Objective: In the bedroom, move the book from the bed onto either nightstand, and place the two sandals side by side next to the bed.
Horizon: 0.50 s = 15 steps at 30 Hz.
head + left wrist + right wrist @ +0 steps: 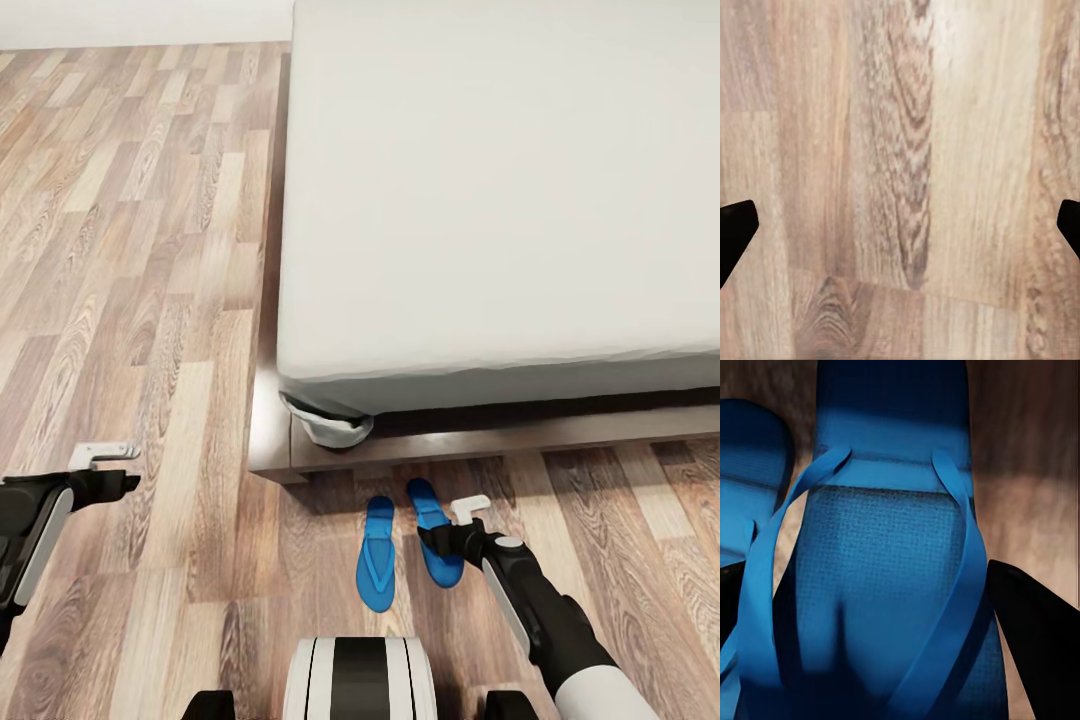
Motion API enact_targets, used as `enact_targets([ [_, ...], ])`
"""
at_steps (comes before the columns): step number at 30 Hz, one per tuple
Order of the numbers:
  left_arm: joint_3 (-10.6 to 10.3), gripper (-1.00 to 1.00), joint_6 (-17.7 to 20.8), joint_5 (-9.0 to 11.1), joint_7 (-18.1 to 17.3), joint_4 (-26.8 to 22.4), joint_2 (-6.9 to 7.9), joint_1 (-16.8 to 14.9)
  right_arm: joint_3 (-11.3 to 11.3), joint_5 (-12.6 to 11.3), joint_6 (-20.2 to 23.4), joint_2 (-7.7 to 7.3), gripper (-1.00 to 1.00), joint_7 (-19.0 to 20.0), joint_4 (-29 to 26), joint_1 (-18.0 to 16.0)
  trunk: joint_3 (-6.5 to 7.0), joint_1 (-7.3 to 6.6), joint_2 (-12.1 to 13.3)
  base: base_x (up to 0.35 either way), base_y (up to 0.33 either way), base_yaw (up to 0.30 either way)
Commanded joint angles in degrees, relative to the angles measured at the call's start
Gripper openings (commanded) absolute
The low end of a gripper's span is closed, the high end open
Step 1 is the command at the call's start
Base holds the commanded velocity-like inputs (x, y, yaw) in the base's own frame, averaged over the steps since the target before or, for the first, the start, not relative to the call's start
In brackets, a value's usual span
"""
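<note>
Sandals: left sandal point(377, 556) and right sandal point(436, 532) lie side by side on the wood floor point(150, 300), just off the bed point(500, 200) frame's corner. Right gripper point(452, 527) sits over the right sandal point(892, 585), fingers spread either side of it. Left gripper point(108, 468) hangs over bare floor point(900, 180), fingers apart, holding nothing.

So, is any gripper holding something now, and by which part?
The left gripper is open over bare wood-plank floor, holding nothing. The right gripper is at the right bright blue flat sandal, fingers either side of its sole; whether it grips cannot be told.
</note>
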Motion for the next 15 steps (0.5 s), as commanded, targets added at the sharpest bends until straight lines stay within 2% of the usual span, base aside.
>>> enact_targets([
  [1,0.3,1.00,0.3,0.2,0.0,-0.3,0.04,0.0,0.1,-0.2,0.3,-0.05,-1.00,0.0,-0.1,0.0,-0.03,-0.01,0.0,0.000,0.000,0.000],
  [5,4.4,1.00,0.3,-0.1,-0.1,-1.1,0.17,0.0,0.1,-0.2,0.4,-0.02,-1.00,0.0,-0.1,-0.1,-0.26,0.02,0.0,0.000,0.000,0.000],
  [8,5.7,1.00,0.3,-0.1,-0.2,-1.2,0.19,0.0,0.1,-0.2,0.4,-0.01,-1.00,0.0,-0.1,-0.1,-0.26,0.02,0.0,0.000,0.000,0.000],
  [12,6.4,1.00,0.3,-0.1,-0.3,-1.4,0.20,0.0,0.1,-0.2,0.4,-0.01,-1.00,0.0,-0.1,-0.1,-0.26,0.02,0.0,0.000,0.000,0.000],
  [15,6.5,1.00,0.3,-0.1,-0.3,-1.4,0.20,0.0,0.1,-0.2,0.4,-0.01,-1.00,0.0,-0.1,-0.1,-0.92,0.09,-0.1,0.000,0.000,0.000],
])
